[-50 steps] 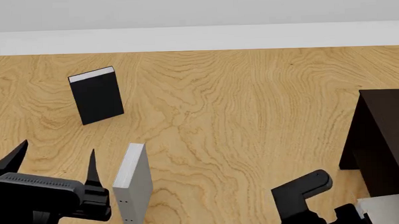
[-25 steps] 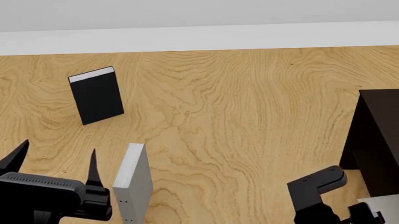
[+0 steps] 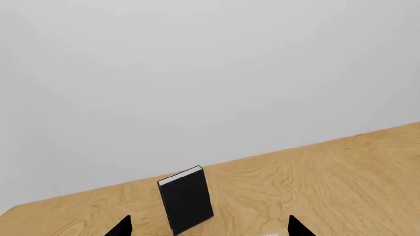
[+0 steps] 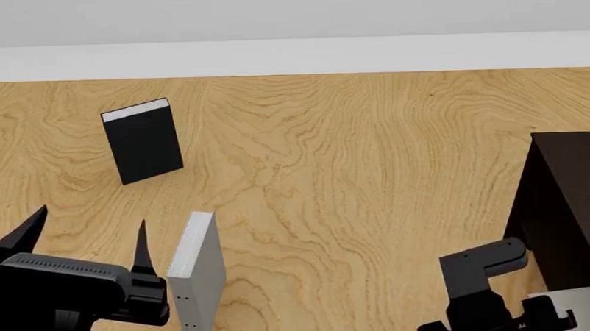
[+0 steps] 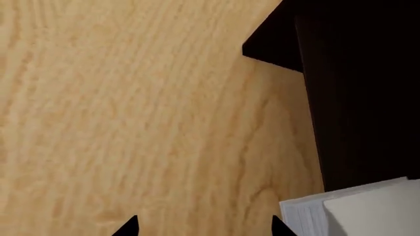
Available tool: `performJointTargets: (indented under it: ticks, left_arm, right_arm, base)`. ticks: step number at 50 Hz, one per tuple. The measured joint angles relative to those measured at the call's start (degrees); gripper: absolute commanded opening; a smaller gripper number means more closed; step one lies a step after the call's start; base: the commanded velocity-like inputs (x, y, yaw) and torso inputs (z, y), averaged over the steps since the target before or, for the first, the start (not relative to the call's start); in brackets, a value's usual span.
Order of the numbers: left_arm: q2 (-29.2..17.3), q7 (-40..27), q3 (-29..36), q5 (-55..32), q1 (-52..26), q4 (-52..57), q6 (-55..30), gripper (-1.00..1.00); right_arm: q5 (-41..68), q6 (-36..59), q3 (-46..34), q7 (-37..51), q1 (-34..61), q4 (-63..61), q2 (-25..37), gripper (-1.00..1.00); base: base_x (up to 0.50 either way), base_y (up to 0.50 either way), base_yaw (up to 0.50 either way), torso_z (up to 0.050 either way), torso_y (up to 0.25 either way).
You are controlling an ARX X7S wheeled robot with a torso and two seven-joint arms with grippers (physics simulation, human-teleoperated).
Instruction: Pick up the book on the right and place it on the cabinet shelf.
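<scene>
The book (image 4: 577, 308) is a light-grey hardback low at the right, against the dark cabinet (image 4: 569, 200). The right wrist view shows its white page edges (image 5: 303, 216) and cover (image 5: 367, 211) beside the cabinet (image 5: 357, 88). Its spine is hidden, and I cannot tell whether it rests on a shelf board. My right gripper (image 5: 204, 227) is open and empty over bare wood, left of the book. Both my arms show in the head view. My left gripper (image 4: 89, 231) is open and empty, just left of a second grey book (image 4: 199, 275).
The second grey book stands upright on the wooden floor (image 4: 354, 171), two dark dots low on its spine. A black book (image 4: 143, 141) with white page edges stands further back left, also in the left wrist view (image 3: 187, 199). A white wall (image 4: 291, 55) bounds the far side.
My right arm has moved to the right, closer to the cabinet and the grey book there. The left gripper has shifted only slightly. The books have not moved.
</scene>
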Motion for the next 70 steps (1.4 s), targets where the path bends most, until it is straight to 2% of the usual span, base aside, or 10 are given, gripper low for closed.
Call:
performJointTargets:
  ticks: [11, 26, 53, 60, 70]
  left_arm:
    - [0.07, -0.05, 0.37, 0.06, -0.04, -0.61, 0.37, 1.00]
    - [0.01, -0.07, 0.52, -0.20, -0.03, -0.84, 0.65, 1.00]
    - [-0.29, -0.44, 0.49, -0.69, 0.13, -0.49, 0.74, 1.00]
    - [-0.40, -0.53, 0.48, -0.81, 0.23, -0.37, 0.80, 1.00]
    - [-0.53, -0.70, 0.53, -0.89, 0.33, -0.25, 0.85, 1.00]
  right_arm:
    - [-5.44, -1.89, 3.92, 2.26, 0.48, 1.53, -0.15, 1.00]
    - [-12.79, -0.49, 3.14, 6.96, 0.74, 1.15, -0.49, 1.00]
    - [-15.79, -0.63, 4.92, 5.05, -2.68, 2.05, -0.72, 1.00]
    - [-19.68, -1.30, 5.49, 4.29, -3.05, 3.13, -1.29, 1.00]
    - [-30.01, -2.39, 13.52, 2.34, -4.06, 3.26, -1.91, 1.00]
  base:
    - [0.00, 0.00, 0.00, 0.000, 0.000]
    - [0.00, 0.00, 0.00, 0.000, 0.001]
    - [0.00, 0.00, 0.00, 0.000, 0.000]
    - [0.00, 0.00, 0.00, 0.000, 0.000]
    - [0.01, 0.00, 0.00, 0.000, 0.000]
